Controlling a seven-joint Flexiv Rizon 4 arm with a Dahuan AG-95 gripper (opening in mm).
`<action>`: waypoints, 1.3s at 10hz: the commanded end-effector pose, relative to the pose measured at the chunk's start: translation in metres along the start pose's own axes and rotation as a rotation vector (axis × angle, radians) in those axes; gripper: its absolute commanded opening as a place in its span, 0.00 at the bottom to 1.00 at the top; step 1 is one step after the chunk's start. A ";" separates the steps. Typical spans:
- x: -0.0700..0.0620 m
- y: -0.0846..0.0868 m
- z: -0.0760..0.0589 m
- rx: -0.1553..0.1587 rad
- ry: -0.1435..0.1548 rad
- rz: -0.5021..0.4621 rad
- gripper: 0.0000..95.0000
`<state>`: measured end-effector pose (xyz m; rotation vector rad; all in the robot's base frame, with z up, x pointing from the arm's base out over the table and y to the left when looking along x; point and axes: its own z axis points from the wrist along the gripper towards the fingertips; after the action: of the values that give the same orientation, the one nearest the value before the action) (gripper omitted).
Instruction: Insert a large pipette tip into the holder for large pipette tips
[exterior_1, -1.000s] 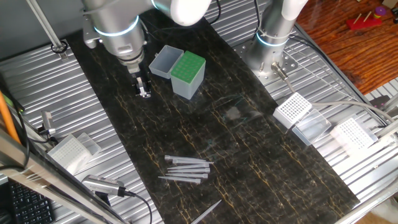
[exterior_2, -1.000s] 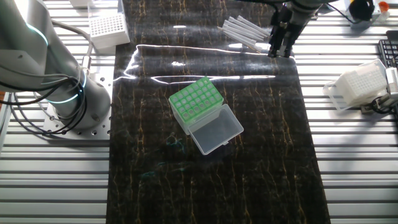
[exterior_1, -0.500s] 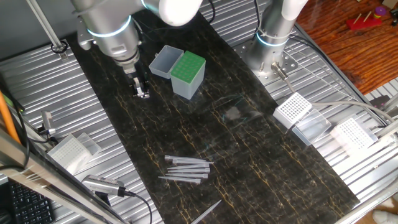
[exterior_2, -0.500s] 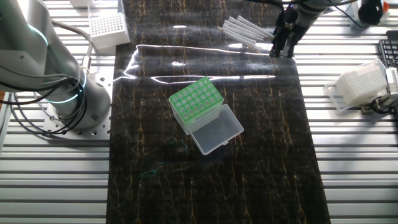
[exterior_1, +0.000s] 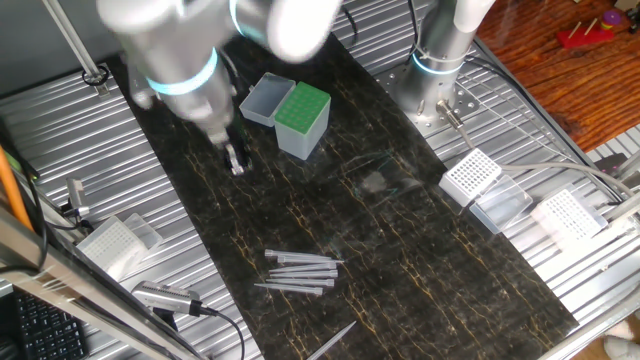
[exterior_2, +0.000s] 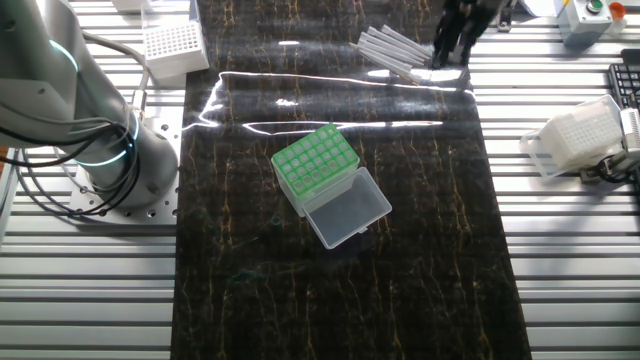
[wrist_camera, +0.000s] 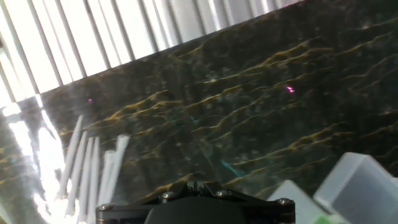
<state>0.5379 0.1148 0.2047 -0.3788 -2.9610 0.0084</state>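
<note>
On the dark marbled counter (exterior_1: 400, 240) in one fixed view, the gripper (exterior_1: 236, 160) hangs motion-blurred just left of the holder for large pipette tips (exterior_1: 301, 118), lid open, with loose large pipette tips (exterior_1: 298, 270) lying well apart nearer the camera. From the other fixed view, the fingers (exterior_2: 441, 40) are shut and empty, near the tip pile (exterior_2: 392, 50); holder (exterior_2: 318, 165) mid-counter. Hand view: tips (wrist_camera: 93, 168) lower left, fingers' spacing cannot be told.

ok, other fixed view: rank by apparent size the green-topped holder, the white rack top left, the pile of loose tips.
1. green-topped holder, counting its open lid.
2. and 3. white rack and pile of loose tips look alike in size; both sit far from the camera, so unranked.
</note>
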 end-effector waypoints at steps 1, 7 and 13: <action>0.008 0.009 0.006 -0.025 -0.018 0.000 0.00; 0.029 0.040 0.023 -0.032 -0.026 -0.003 0.00; 0.034 0.051 0.044 -0.047 -0.057 -0.001 0.00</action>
<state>0.5105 0.1734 0.1622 -0.3893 -3.0204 -0.0513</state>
